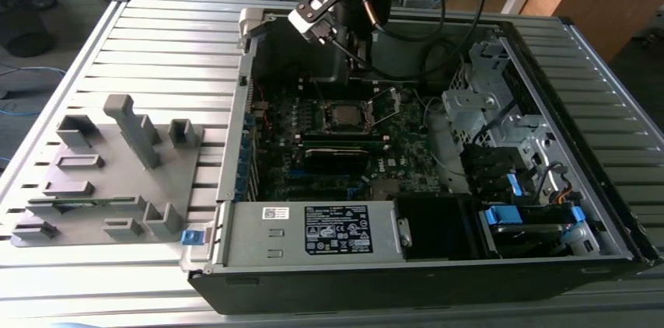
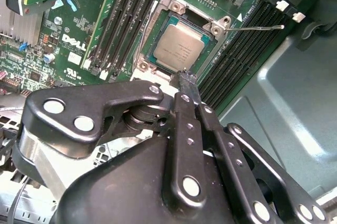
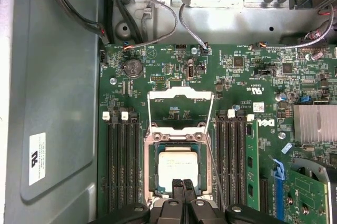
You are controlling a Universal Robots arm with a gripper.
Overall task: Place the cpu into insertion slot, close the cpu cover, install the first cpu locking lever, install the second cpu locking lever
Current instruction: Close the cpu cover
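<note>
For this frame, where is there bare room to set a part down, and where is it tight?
Free: the slatted table around the grey fixture, at the exterior view's left, and the bare case panel alongside the memory slots. Crowded: around the cpu, hemmed by the gripper and the open cpu cover.

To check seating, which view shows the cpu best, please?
The second wrist view: the cpu is close and almost whole. In the first wrist view the gripper hides one edge; the exterior view shows it small.
</note>
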